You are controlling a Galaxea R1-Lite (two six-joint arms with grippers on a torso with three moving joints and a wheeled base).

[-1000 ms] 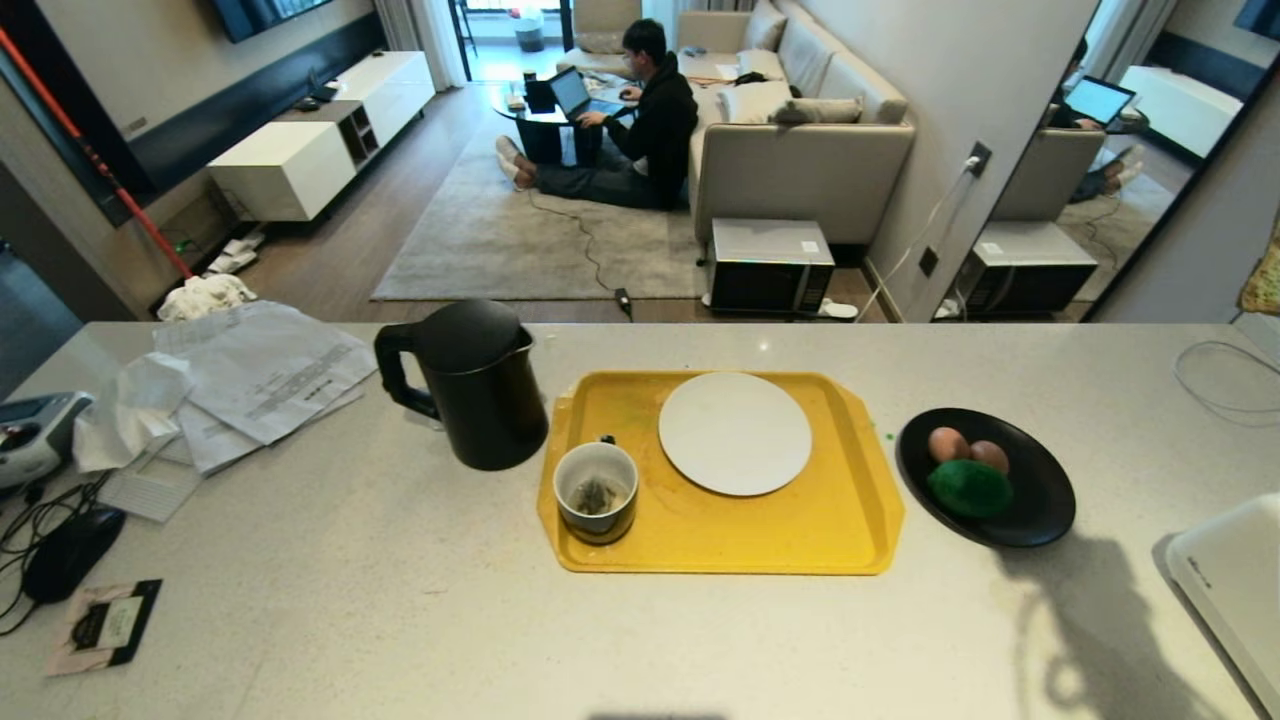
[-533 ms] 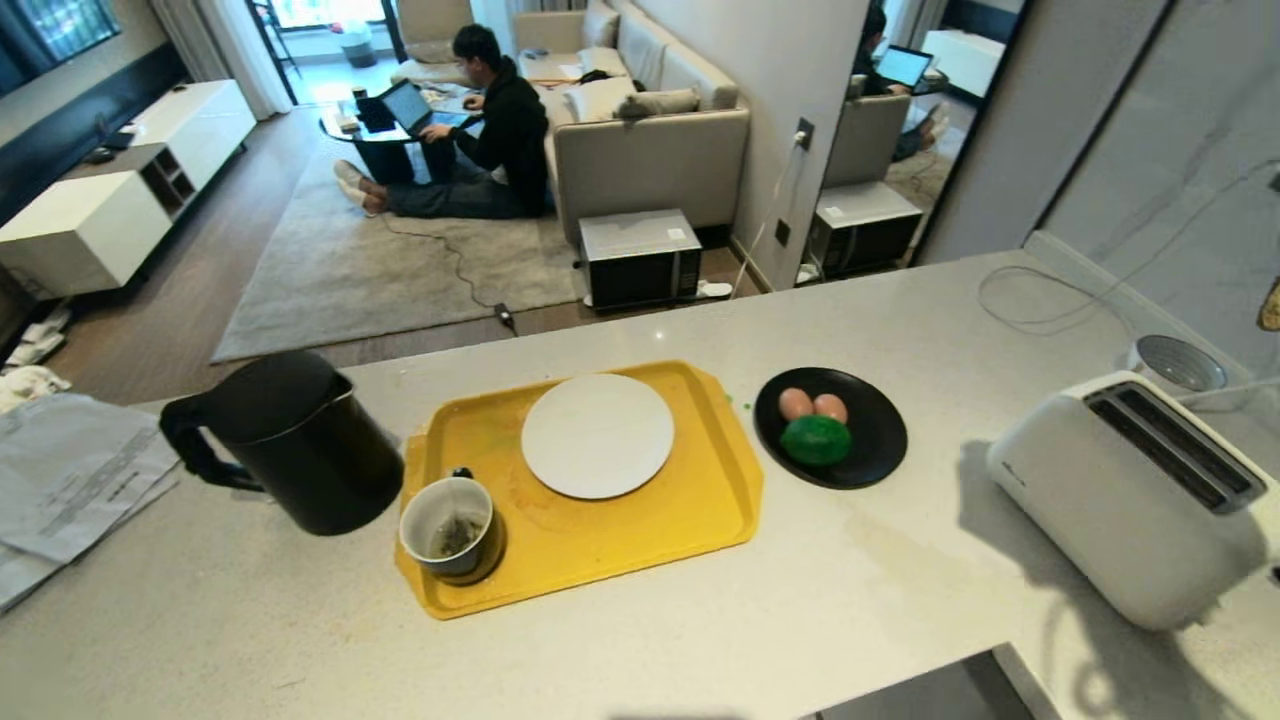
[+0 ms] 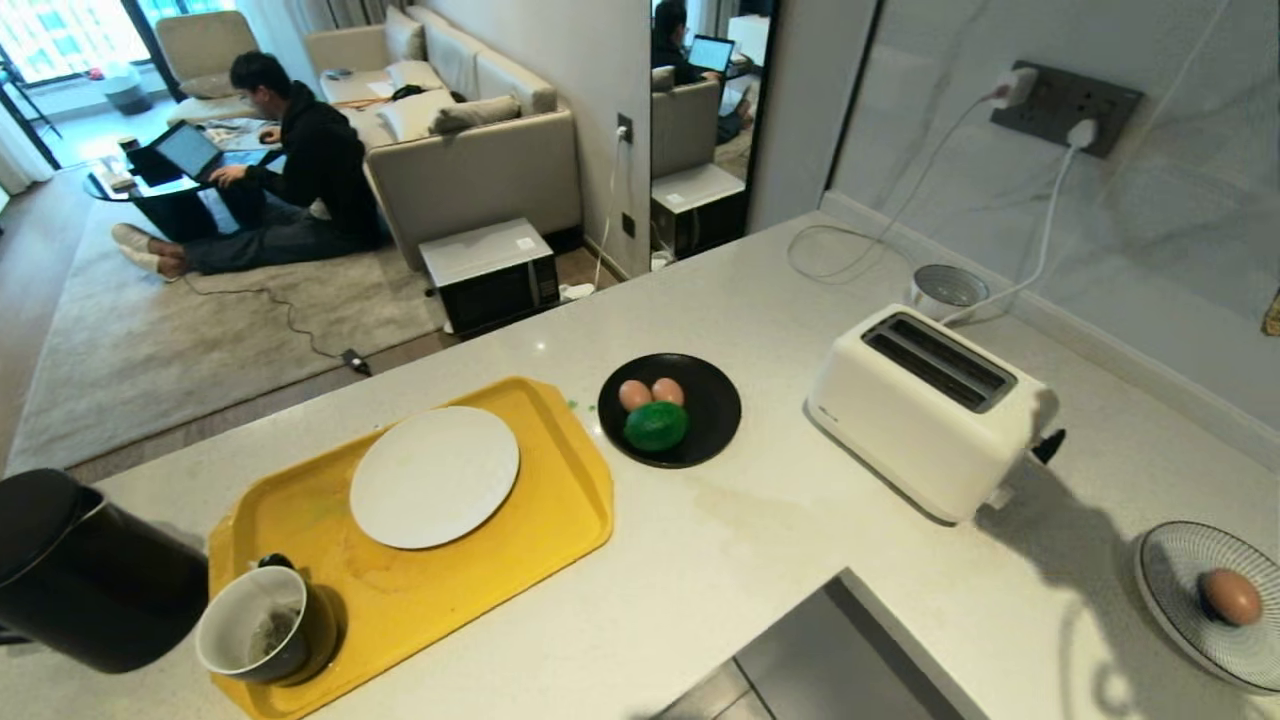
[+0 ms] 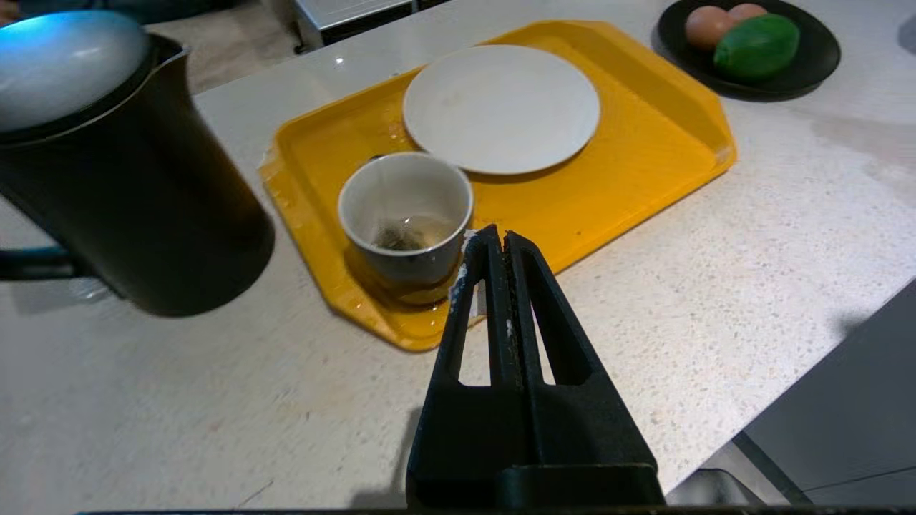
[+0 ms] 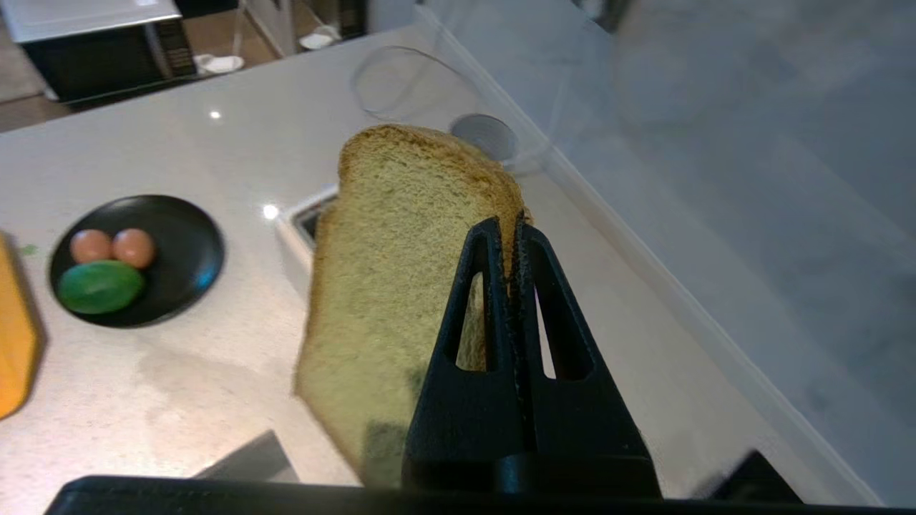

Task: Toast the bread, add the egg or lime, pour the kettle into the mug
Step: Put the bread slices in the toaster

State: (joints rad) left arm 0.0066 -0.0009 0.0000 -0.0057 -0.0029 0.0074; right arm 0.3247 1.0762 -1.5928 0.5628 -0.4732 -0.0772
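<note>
My right gripper (image 5: 509,227) is pinching the bread (image 5: 401,286) by one crusted edge, jaws nearly closed on it. The slice is standing on edge, its long axis running up and away from my wrist, the domed brown crust pointing toward the wall, the broad pale green face turned back toward my wrist. It is hanging above the table (image 3: 760,540), in front of the white toaster (image 3: 925,405), part of which is showing behind it in the right wrist view. The toaster is sitting with two long slots facing up, its length running along the wall with the sockets.

My left gripper (image 4: 499,239) is sitting fully closed and empty, hovering over the table just short of the yellow tray (image 4: 644,143), tips pointing at the mug (image 4: 406,214).

The mug is standing upright on the near corner of the tray with a tea bag inside. The white plate (image 3: 433,476) is lying on the tray beside it. The kettle (image 3: 80,575) is standing upright on the table just beside the tray, lid on.

The black plate is holding two eggs and the lime (image 3: 656,426), its long axis lying level. The single egg (image 3: 1231,596) is resting on a striped plate (image 3: 1170,570), well apart, at the right edge.

A person (image 3: 300,170) is sitting on the rug at a laptop.
</note>
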